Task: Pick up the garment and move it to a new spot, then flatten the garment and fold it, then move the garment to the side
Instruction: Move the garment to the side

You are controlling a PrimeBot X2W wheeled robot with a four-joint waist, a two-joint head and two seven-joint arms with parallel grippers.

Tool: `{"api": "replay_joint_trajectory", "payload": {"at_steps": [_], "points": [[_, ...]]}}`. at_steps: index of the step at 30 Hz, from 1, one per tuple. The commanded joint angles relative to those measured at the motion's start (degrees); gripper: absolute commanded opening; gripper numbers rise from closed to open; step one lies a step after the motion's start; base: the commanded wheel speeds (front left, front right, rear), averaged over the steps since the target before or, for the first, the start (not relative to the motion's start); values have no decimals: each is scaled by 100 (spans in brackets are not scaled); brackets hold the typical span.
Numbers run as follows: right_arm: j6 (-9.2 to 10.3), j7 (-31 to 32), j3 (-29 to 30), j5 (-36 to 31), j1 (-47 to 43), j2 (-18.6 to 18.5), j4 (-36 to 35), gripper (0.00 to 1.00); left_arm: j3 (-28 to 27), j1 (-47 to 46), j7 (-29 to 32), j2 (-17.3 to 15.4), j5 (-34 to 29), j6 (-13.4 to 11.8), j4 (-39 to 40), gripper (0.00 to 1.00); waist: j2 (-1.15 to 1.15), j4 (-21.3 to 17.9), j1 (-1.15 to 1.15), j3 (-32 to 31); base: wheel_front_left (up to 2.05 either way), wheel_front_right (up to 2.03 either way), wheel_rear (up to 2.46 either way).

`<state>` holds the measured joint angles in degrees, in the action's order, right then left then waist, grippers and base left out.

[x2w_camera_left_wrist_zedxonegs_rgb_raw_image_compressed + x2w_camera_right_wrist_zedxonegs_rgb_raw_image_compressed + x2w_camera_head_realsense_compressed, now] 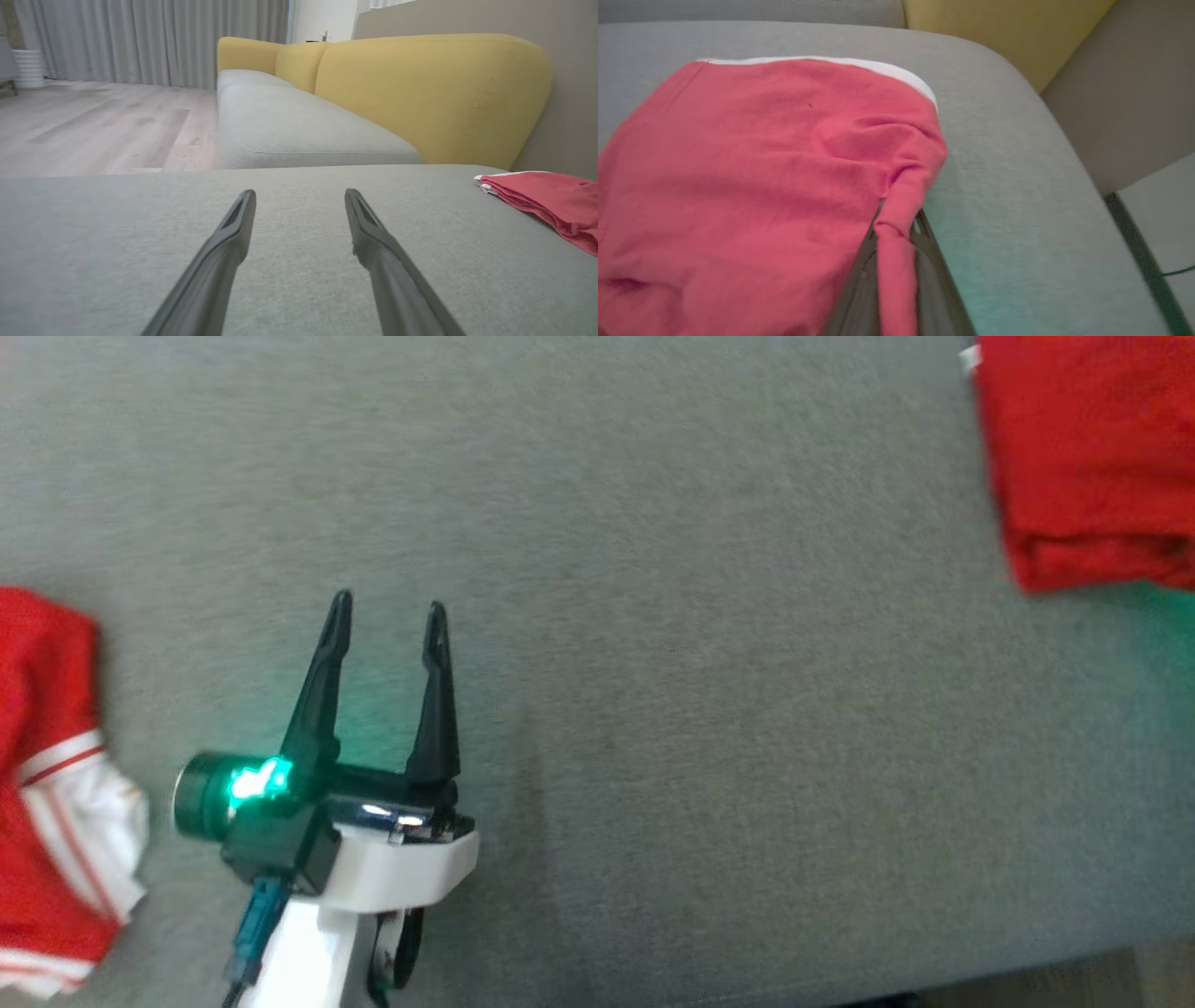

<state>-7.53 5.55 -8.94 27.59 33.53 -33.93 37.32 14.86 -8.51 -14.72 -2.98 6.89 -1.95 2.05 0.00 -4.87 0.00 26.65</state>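
- The right hand [899, 213] is pinching shut on an edge fold of the folded red garment [761, 177], which is lying near a corner of the grey sofa cushion [1008, 154].
- The left hand [387, 616] is hovering wide open, holding nothing.
- Seemingly the move aside is starting, and it is calling for a low, gentle drag that keeps the folds intact.

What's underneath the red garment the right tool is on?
Grey sofa cushion shows around the red garment. The right tool is shut on a pinched fold at its edge, fingers partly beneath the cloth. Anything under the rest is covered.
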Motion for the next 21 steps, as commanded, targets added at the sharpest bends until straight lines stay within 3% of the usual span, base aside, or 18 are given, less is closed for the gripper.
{"api": "replay_joint_trajectory", "payload": {"at_steps": [1,9,19,20,21], "points": [[4,-35,61,-82,0,-363,-166,0,-159,-133,-28,-32,-78,47,165,100,0,-344,0,381,0,0,0],[4,-218,137,-626,89,-928,-379,0,-135,-484,-28,-30,-201,225,108,100,0,-464,0,779,0,0,0],[4,-238,843,-2058,171,-753,-397,0,-64,-557,-28,-8,-167,243,0,100,0,-301,0,812,0,0,0],[4,-151,924,-2131,157,-700,-405,15,-63,-557,-28,-7,-160,241,-9,100,0,-286,0,799,0,0,0],[4,-150,993,-2261,141,-676,-467,99,-59,-558,-28,-5,-151,243,-18,100,0,-264,0,781,0,0,0]]}}
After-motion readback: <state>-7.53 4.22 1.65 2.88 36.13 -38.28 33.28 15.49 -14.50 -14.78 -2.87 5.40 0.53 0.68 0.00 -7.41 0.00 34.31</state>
